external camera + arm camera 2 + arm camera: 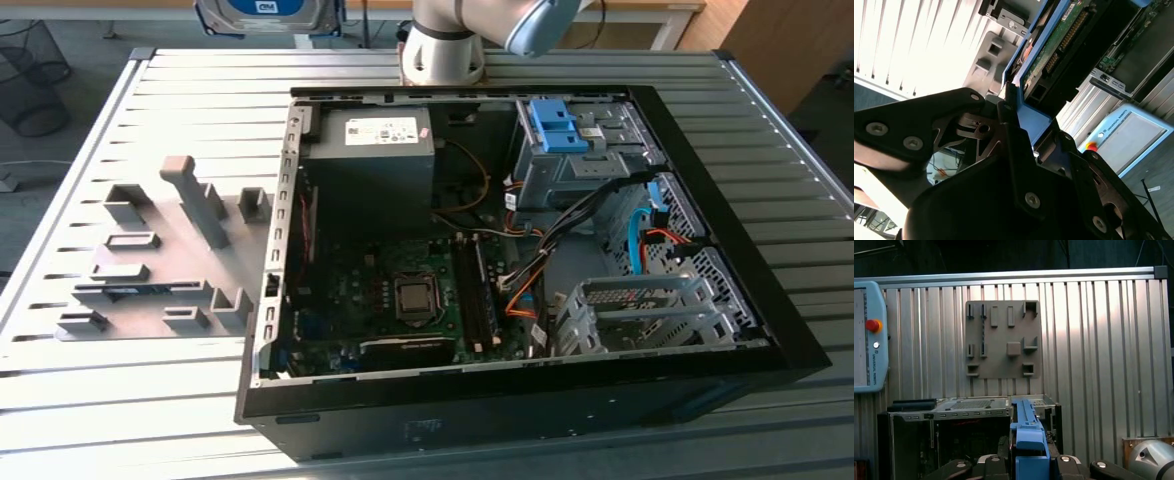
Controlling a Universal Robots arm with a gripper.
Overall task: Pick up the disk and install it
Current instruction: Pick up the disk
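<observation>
My gripper (1035, 117) is shut on the disk (1054, 45), its black fingers (1011, 135) clamped on the blue plastic bracket that frames the drive. The second wrist view shows the drive's green circuit board and connector edge running away from the fingers. In the first wrist view the blue bracket of the disk (1026, 422) sticks out from the gripper (1029, 450), held clear above the open computer case (909, 415). In the exterior view the open black case (334, 400) lies on its side on the slatted metal table (134, 410), with a grey drive cage (587, 170) at its far right corner.
A blue plastic part (558, 125) sits on top of the drive cage, above loose blue, black and orange cables (641, 230). A grey fixture plate (160, 250) with upright holders lies at the exterior view's left. The arm's base (447, 45) stands behind the case. A teach pendant (869, 335) hangs at the table's near side.
</observation>
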